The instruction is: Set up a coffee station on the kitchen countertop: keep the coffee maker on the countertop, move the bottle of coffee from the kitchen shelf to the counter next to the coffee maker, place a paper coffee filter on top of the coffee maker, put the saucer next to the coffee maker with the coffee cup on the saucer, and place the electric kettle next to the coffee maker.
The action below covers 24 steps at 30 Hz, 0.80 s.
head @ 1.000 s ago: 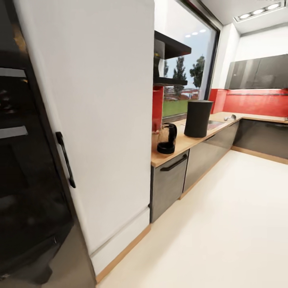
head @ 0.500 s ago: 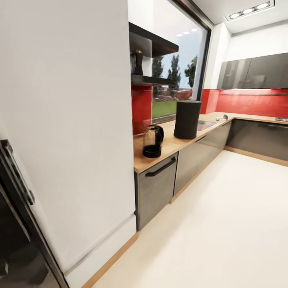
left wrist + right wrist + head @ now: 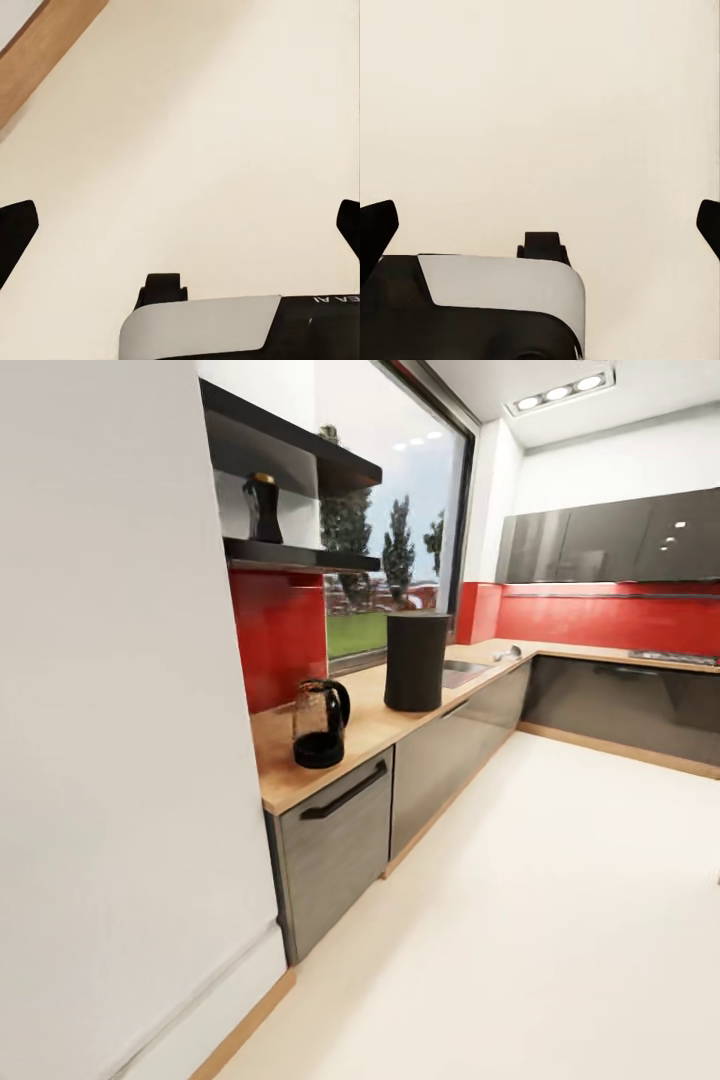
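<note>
Robot in transit along the tabletop (image 3: 300, 785). Left hand (image 3: 180, 225) and right hand (image 3: 540, 221) both spread wide, empty, aimed at bare floor (image 3: 560, 920). Kettle (image 3: 320, 722) stands on the tabletop, well ahead of both hands; jar (image 3: 262, 507) on the shelf (image 3: 300, 555) above it, higher still. Risks, as I judge them: stopping too far off for the shelf reach, or an arm clipping the kettle while rising toward the jar.
</note>
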{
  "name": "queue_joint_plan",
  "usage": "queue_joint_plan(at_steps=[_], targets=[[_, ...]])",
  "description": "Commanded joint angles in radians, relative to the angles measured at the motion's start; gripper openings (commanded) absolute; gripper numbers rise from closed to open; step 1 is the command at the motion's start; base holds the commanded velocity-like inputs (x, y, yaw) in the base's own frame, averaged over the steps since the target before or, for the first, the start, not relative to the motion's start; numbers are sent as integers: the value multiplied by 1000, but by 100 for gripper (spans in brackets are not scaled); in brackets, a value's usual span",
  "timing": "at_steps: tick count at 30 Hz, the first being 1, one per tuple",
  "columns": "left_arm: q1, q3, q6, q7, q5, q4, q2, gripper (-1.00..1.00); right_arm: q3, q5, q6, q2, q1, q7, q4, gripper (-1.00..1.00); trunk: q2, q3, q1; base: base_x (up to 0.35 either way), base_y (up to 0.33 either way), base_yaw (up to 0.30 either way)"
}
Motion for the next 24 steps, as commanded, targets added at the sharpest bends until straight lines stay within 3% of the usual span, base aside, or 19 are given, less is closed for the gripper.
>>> queue_joint_plan(at_steps=[1, 17, 24], targets=[[1, 1, -1, 0, -3, -2, 0, 100, 0, 0, -3, 0, -1, 0, 1, 100, 0, -1, 0, 270, -207, -250], [1, 0, -1, 0, -3, -1, 0, 100, -1, 0, -4, 0, -1, -1, 1, 100, 0, -1, 0, 313, -63, -251], [1, -12, 1, 0, -5, -2, -3, 100, -1, 0, -5, 0, -1, -2, 1, 100, 0, -1, 0, 328, -1, -69]])
